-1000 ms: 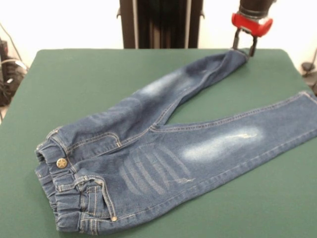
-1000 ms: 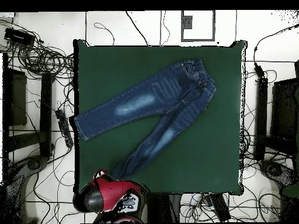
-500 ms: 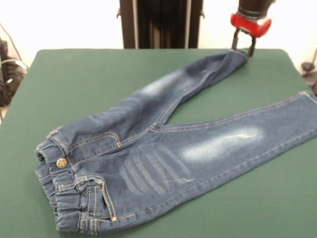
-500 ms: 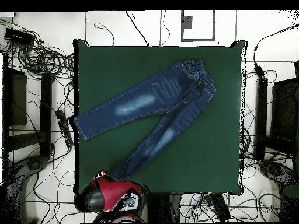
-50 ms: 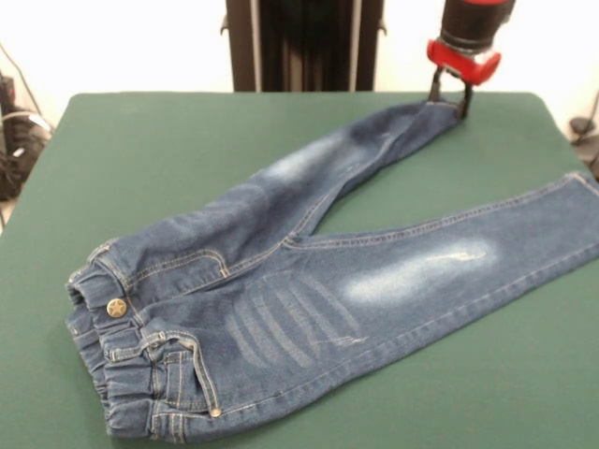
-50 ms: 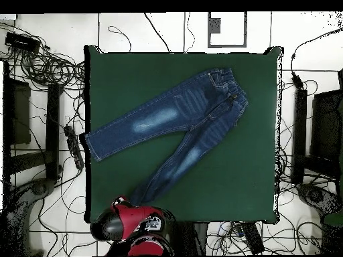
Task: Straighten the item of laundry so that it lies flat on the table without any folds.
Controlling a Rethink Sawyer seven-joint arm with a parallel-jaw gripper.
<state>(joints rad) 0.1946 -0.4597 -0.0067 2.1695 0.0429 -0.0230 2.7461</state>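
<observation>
The item of laundry, a small pair of dark blue jeans with pale faded patches, lies spread on the green table. Its waistband with the brass button is at the near left of the front view, and its two legs fan out to the right. My gripper is at the far right, open at the cuff of the farther leg. That cuff looks flat between the fingers. In the overhead view the jeans run diagonally, and the red arm covers the gripper at the table's bottom left edge.
The other leg reaches the table's right edge in the front view. A dark pedestal stands behind the table. Around the table in the overhead view, cables and dark equipment lie on the floor.
My gripper has shifted a little to the left in the front view and taken the cuff with it. The end of that leg now lies slightly further left. The rest of the jeans is unmoved.
</observation>
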